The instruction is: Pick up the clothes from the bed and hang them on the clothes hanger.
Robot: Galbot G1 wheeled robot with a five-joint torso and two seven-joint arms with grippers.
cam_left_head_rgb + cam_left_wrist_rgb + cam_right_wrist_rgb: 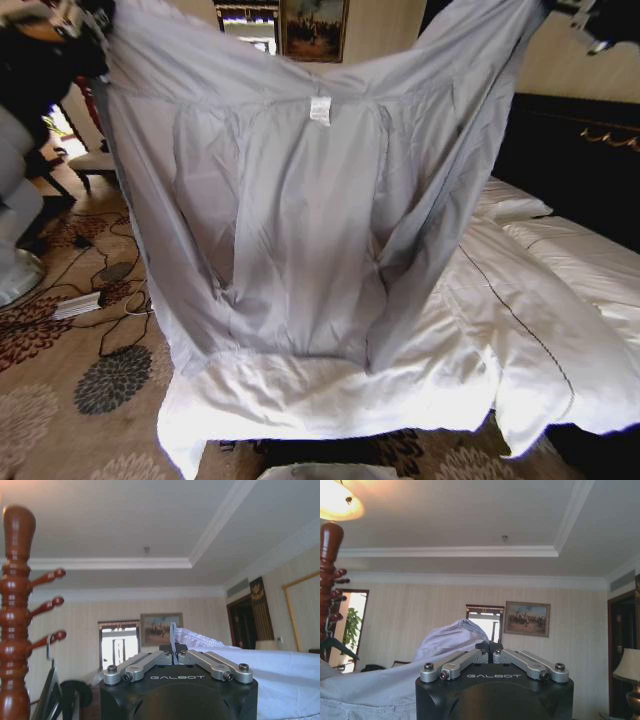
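**Observer:** Where's the garment right now?

**Operator:** I have the clothes (300, 200) lifted and spread wide in front of the head camera, hem hanging just above the foot of the bed (560, 300). The left gripper (174, 656) pinches one upper corner, the right gripper (490, 649) the other. I judge the wide spread is there to lay the clothes out flat on the bed.

**Observer:** Are both sets of fingers really closed on it?

**Operator:** Yes. In the left wrist view the fingers meet with a thin fold of fabric sticking up between them; in the right wrist view they're closed too, with the cloth bunched right at the tips.

**Observer:** What do the wrist cameras give you that the head doesn't?

**Operator:** The head view is mostly the garment's inside and its label (320, 110), so it hides what's behind. The left wrist view shows the wooden pole stand (17, 620) close by, with the clothes hanger (50, 690) dangling from a lower peg. The right wrist view catches that stand (329, 580) at its edge.
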